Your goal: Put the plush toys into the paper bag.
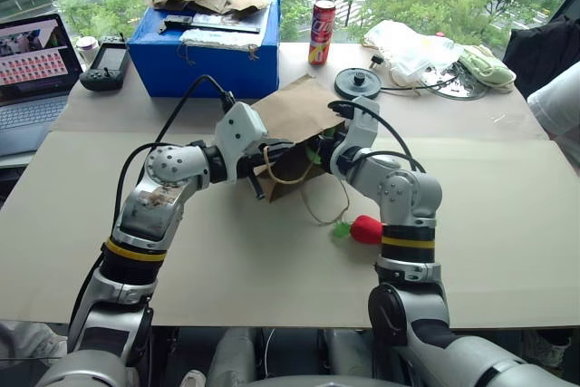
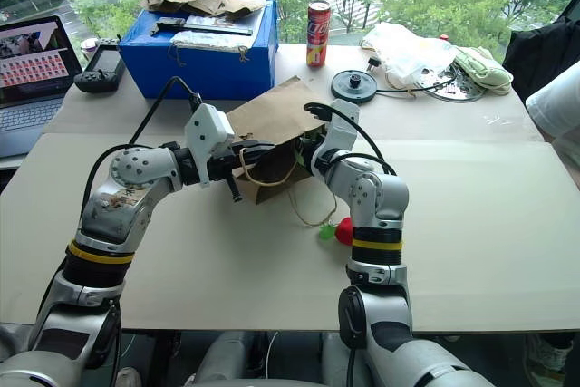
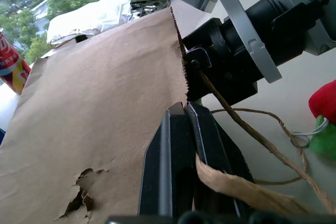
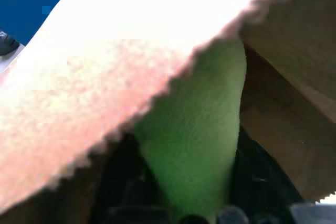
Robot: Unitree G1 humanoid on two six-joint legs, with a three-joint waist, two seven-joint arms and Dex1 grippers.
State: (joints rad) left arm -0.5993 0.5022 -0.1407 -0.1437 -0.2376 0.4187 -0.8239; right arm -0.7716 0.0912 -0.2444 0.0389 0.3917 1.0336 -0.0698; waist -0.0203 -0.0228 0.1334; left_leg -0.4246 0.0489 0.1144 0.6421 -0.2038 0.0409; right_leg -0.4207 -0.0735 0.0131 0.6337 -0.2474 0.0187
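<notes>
The brown paper bag (image 1: 292,111) lies on its side mid-table, its mouth towards me. My left gripper (image 3: 184,111) is shut on the bag's rim by a twine handle (image 3: 247,129) and holds the mouth up. My right gripper (image 1: 324,153) reaches into the mouth from the right. The green plush toy (image 4: 194,145) sits between its fingers, under the bag's upper edge. The red chili plush toy (image 1: 366,229) with its green stem lies on the table just in front of the bag, beside my right forearm.
At the back stand a blue box (image 1: 204,47) with crumpled brown paper (image 1: 213,0) on top, a red can (image 1: 322,32), a laptop (image 1: 32,79) and a black round disc (image 1: 357,82). A white plastic bag (image 1: 408,47) and a pale green cloth (image 1: 487,67) lie back right.
</notes>
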